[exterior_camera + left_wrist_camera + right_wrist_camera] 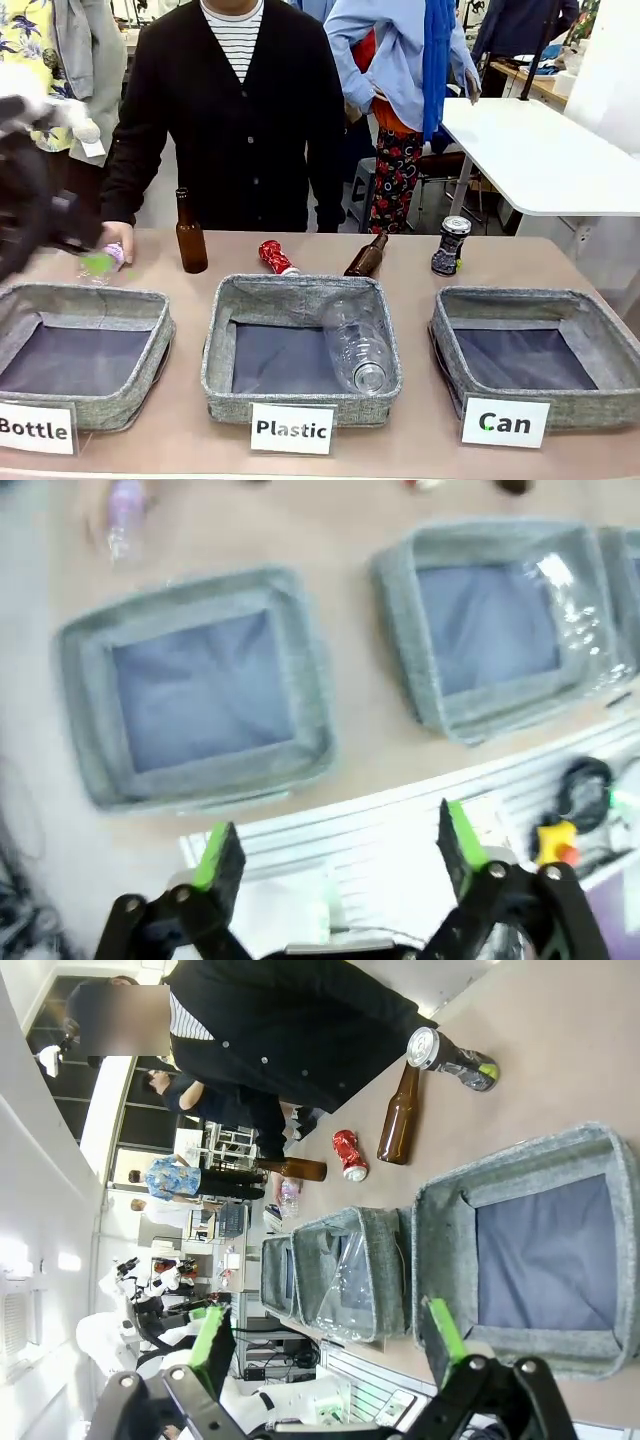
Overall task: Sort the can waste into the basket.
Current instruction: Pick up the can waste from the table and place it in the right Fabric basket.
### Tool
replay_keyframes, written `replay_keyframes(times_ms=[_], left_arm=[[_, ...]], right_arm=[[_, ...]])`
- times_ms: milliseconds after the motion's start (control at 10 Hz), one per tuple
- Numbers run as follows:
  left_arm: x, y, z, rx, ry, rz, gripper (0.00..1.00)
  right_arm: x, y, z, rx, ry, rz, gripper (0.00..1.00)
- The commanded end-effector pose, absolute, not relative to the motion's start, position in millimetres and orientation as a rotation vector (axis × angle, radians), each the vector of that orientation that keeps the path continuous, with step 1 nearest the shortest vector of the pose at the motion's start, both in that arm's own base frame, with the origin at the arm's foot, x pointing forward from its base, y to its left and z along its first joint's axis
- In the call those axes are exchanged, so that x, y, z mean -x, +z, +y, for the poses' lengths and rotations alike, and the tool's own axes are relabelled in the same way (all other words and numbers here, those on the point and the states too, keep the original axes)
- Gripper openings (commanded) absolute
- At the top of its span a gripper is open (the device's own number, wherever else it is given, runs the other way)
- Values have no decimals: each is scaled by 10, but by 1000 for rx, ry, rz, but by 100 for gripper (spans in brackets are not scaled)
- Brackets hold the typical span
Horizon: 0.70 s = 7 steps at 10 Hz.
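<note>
The crushed red can [275, 257] lies on the table beyond the middle basket, also seen as the red can [347, 1153]. The dark patterned can [450, 245] stands upright behind the grey basket [535, 305] signed "Can", which holds nothing. My right gripper [328, 1335] is open and empty, held back from that basket [600, 1150], well short of the dark can [455, 1060]. My left gripper [337, 850] is open and empty over the table's near edge, in front of the "Bottle" basket [195, 590]. The left arm [30, 215] shows as a dark blur.
The "Plastic" basket [300, 290] holds a clear plastic bottle [355, 345]. A brown bottle [190, 235] stands upright and another [367, 257] lies by the red can. A person in black stands across the table, a hand [118, 238] on a small purple-labelled bottle [108, 258].
</note>
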State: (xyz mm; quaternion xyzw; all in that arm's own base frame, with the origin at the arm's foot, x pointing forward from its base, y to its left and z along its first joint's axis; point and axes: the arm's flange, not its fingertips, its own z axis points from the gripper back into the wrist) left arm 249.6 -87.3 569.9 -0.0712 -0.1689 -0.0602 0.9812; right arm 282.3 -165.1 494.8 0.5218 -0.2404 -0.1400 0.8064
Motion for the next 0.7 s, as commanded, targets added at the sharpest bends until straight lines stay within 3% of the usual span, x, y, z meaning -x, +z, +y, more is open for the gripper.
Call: replay_keyframes(times_ms=[0,300,600], left_arm=[[-2644,5975,-303,195,46,-331,100],[-2795,5851,95,329,283,-308,100],[-2559,5854,1512,549,736,-288,100]], right_arm=[[-2851,4960,-1661,-1129,-279,-547,100],[-2851,4960,-1661,-1129,-279,-547,100],[-2851,4960,-1661,-1129,-279,-547,100]])
